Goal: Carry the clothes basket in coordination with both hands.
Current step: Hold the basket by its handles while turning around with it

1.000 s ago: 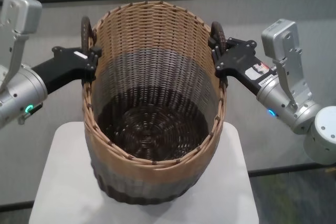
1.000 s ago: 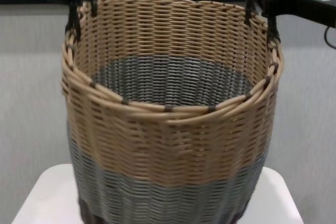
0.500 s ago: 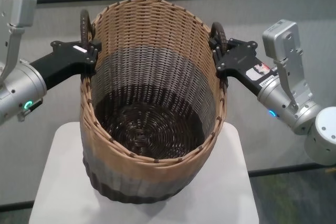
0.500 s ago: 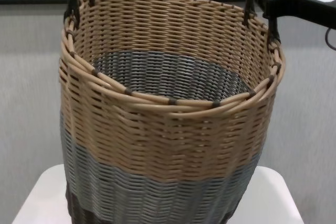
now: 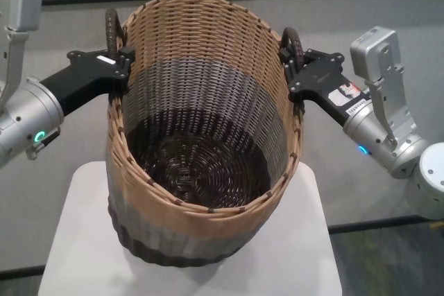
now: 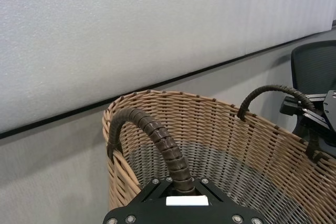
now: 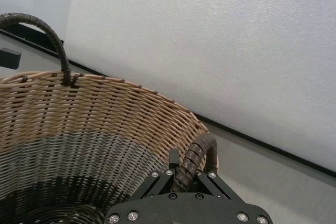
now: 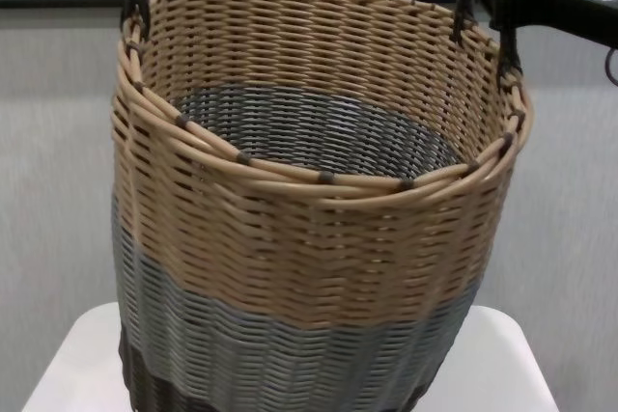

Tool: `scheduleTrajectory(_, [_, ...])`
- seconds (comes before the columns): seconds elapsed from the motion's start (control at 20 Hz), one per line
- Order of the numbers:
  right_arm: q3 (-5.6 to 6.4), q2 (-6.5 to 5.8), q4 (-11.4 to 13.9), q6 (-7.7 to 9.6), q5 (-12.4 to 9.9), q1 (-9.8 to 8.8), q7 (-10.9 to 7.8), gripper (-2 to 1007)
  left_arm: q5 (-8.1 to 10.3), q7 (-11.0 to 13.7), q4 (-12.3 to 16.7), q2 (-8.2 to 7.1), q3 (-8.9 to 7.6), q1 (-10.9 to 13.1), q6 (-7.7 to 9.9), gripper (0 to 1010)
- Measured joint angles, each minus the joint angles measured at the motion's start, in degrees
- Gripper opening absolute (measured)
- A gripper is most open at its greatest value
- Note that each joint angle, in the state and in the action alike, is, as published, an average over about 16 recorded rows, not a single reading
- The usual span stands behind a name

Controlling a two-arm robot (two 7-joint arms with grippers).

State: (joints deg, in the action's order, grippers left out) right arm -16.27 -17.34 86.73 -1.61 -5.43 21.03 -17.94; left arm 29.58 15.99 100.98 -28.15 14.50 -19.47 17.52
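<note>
- Clothes basket (image 5: 201,164) at frame centre, tilted, above white table (image 5: 305,254).
- Left gripper (image 5: 119,67) clamped on left loop handle (image 5: 111,29), upper left.
- Right gripper (image 5: 297,73) clamped on right loop handle (image 5: 291,41), upper right.
- Probably light, stiff, bulky; best held by both handles.

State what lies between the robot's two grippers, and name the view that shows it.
The clothes basket, empty inside, lies between the left gripper and the right gripper; the head view shows it.
</note>
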Motion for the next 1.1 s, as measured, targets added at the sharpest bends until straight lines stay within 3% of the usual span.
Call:
scheduleTrajectory(0.6, [0.12, -0.21, 0.48, -0.32, 0.92, -0.23, 0.21, 66, -0.66, 0.04, 0.13, 0.15, 0.43, 0.63, -3.64, 0])
scheduleTrajectory(1.1, [0.1, -0.23, 0.48, -0.32, 0.91, -0.23, 0.18, 66, -0.92, 0.08, 0.02, 0.08, 0.56, 0.68, -4.02, 0])
